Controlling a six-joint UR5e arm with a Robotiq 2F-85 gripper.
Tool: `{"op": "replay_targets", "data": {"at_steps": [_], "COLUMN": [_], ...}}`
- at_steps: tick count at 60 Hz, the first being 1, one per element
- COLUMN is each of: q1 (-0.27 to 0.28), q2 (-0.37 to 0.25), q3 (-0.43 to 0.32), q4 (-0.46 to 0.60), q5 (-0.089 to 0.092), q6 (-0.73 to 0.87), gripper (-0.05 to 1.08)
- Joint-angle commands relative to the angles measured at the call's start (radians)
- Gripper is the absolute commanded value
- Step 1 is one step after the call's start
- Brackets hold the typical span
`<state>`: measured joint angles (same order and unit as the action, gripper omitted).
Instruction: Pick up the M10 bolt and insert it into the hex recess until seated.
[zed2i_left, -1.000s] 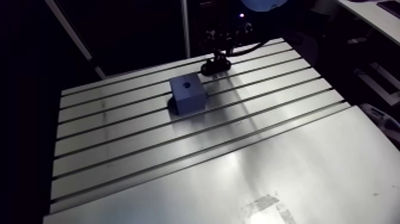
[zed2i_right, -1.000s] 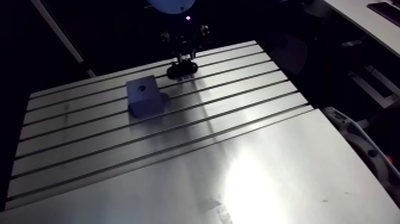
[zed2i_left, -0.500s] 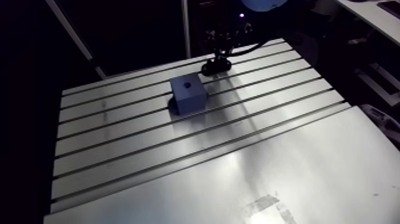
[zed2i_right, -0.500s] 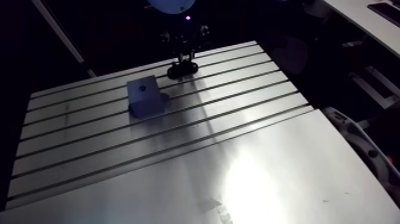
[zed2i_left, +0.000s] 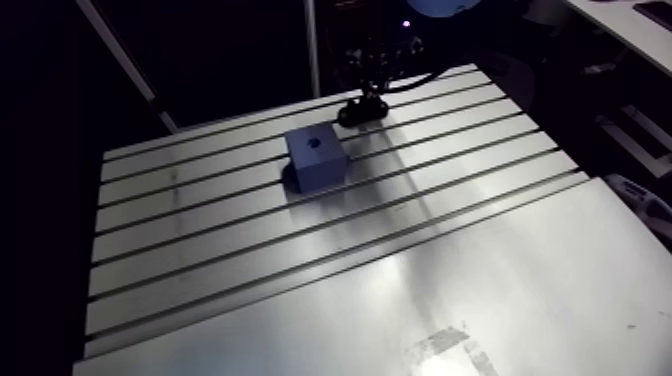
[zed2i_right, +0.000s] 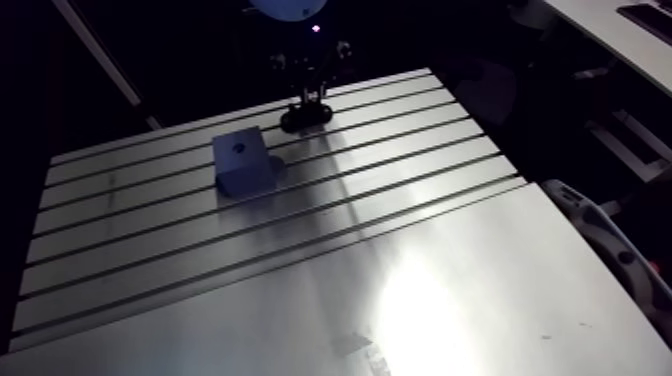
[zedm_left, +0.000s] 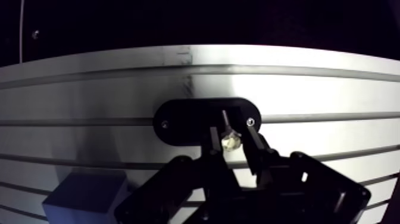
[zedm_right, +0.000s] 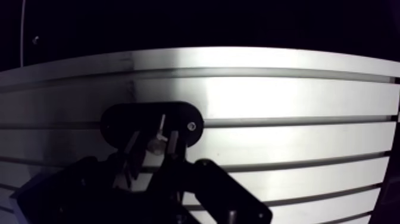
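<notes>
nothing has visibly moved since the earlier frames. the hand (zedm_left: 232, 130) hangs low near the far edge of the slotted desk (zed2i_left: 300, 290), over a black oval holder (zedm_left: 184, 122). the silvery m10 bolt (zedm_left: 230, 142) shows against that holder, inside the hand. i cannot tell whether the hand is clamped on it or apart. the blue block (zed2i_left: 317, 162) stands near the holder, apart from it, with the dark recess (zed2i_left: 314, 143) on its top face.
</notes>
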<state>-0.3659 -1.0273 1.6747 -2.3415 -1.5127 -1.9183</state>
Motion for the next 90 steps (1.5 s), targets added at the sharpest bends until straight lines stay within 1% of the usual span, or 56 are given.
{"op": "replay_targets", "data": {"at_steps": [1, 59, 90], "q1": [-0.001, 0.001, 0.001], "q2": [0.000, 0.000, 0.002], "q3": [0.000, 0.001, -0.002], "q4": [0.001, 0.003, 0.003], "q5": [0.001, 0.002, 0.001], "q6": [0.000, -0.003, -0.003], "gripper": [0.66, 0.70, 0.71]}}
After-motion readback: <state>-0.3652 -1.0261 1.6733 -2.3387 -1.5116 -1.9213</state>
